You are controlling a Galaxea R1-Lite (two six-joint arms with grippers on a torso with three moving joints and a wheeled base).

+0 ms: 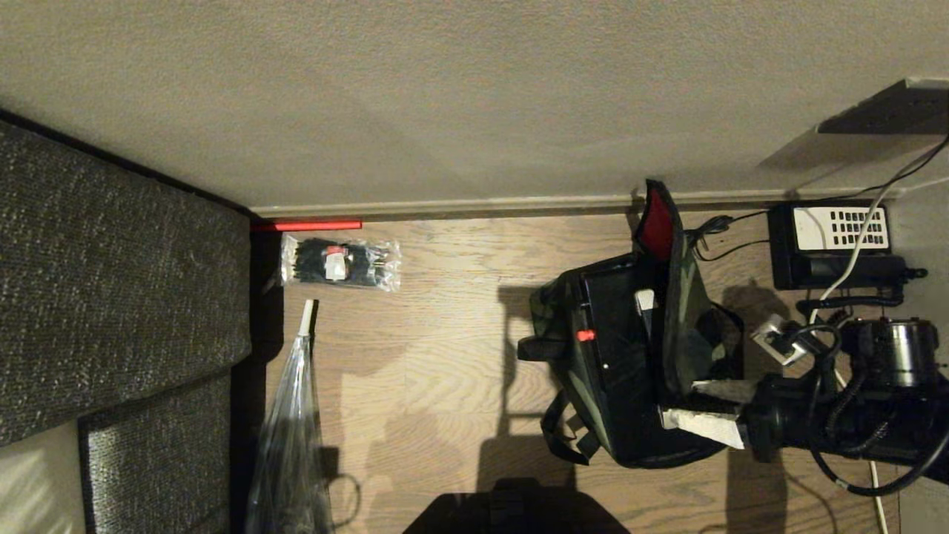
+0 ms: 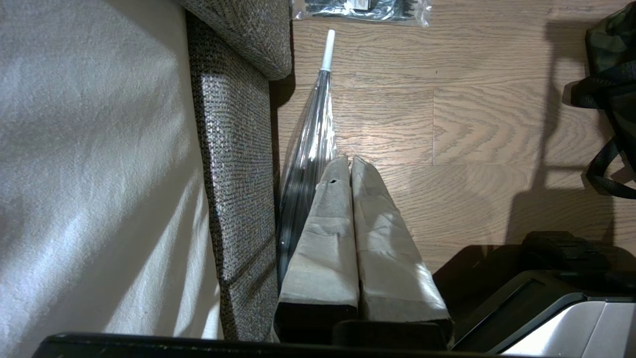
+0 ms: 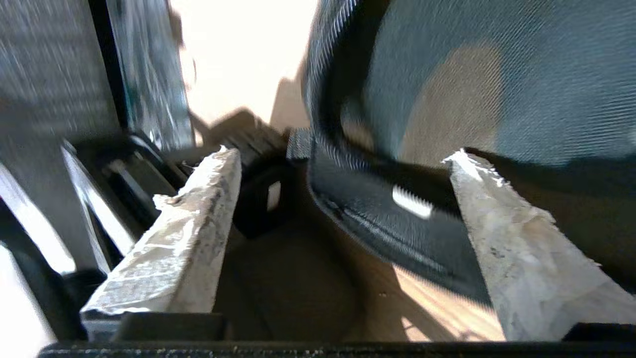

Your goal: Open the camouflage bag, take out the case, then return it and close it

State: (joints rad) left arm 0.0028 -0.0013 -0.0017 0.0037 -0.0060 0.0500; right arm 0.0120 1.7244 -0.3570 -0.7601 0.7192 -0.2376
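The camouflage bag (image 1: 549,311) sits on the wood floor at the right, its lid (image 1: 686,297) standing up and showing red lining (image 1: 656,226). Inside lies the black case (image 1: 615,348) with a small red latch (image 1: 586,335). My right gripper (image 1: 678,403) is open at the bag's near corner, beside the lid's edge. In the right wrist view the right gripper (image 3: 343,154) straddles the bag's black zipper rim (image 3: 377,219), where a pale tab (image 3: 411,202) shows; nothing is gripped. My left gripper (image 2: 348,164) is shut and empty, parked over the floor by the sofa, and the bag (image 2: 608,49) shows at that view's edge.
A grey sofa (image 1: 111,297) fills the left. Beside it lie a clear folded umbrella (image 1: 293,415) and a plastic pack of black ties (image 1: 341,263). A red stick (image 1: 308,225) lies along the baseboard. A black telephone (image 1: 830,245) and cables sit right of the bag.
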